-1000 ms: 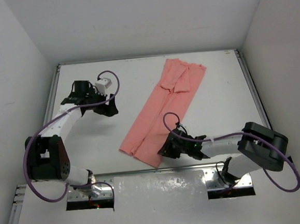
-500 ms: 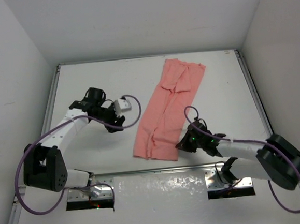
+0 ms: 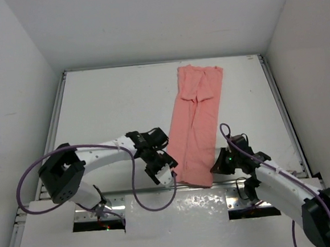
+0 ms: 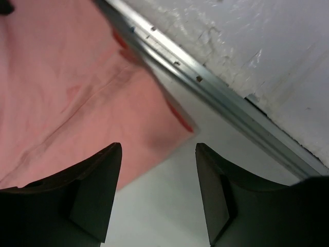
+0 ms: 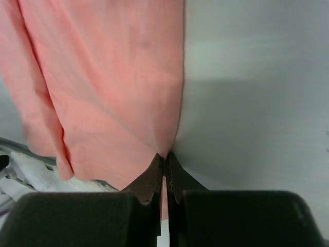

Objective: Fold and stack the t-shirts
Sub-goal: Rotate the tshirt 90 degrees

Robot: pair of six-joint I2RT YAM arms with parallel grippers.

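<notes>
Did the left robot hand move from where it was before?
Yes. The left gripper came toward the near rail and rightward, ending beside the t-shirt.

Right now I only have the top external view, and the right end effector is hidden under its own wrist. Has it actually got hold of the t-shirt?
Observer: Yes. In the right wrist view, the right end effector is shut on the t-shirt, pinching it at a corner.
Operator: And the left one, is it gripping?
Observer: No. The left wrist view shows the left end effector open. The shirt's other near corner lies flat on the table just ahead of it, ungripped, beside the metal rail.
</notes>
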